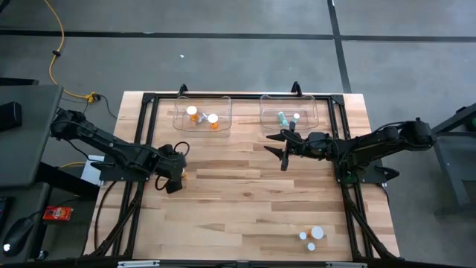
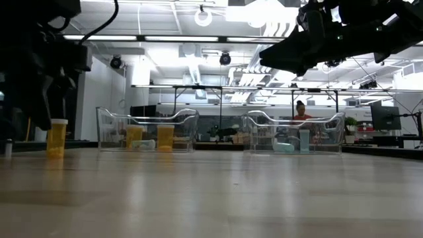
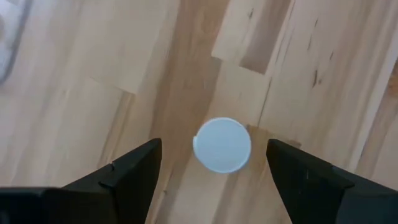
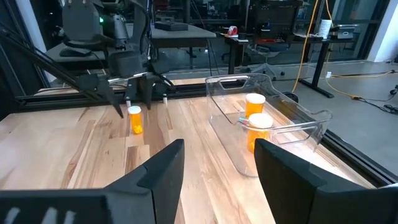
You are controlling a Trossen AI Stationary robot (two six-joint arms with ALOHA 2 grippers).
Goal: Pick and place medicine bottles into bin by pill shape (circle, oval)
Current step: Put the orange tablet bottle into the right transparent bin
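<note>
Two clear bins sit at the far edge of your table (image 1: 245, 186): the left bin (image 1: 178, 119) has two orange bottles in it, the right bin (image 1: 312, 117) two pale ones. One more orange bottle (image 2: 57, 137) stands upright on the wood at the left side, and your left pincer (image 3: 214, 171) hangs directly over it, jaws spread wide, the white cap (image 3: 222, 144) centred between them with clear wood showing on both sides. It grips nothing. Your right pincer (image 1: 283, 145) hovers in front of the right bin, jaws parted and empty. Three small white-capped bottles (image 1: 312, 237) wait at the near right corner of the table.

From here the risks look like these. The bottle is light and narrow, so if you come down off-centre, one finger could clip the cap and tip it over; a rolling bottle may head for the table edge. Closing too high, on the cap alone, could let it slip out mid-carry. You also cannot read the pill shape from any view, so judge the bin carefully before committing. Watch the lift path too: the bin wall could catch a low-carried bottle.
</note>
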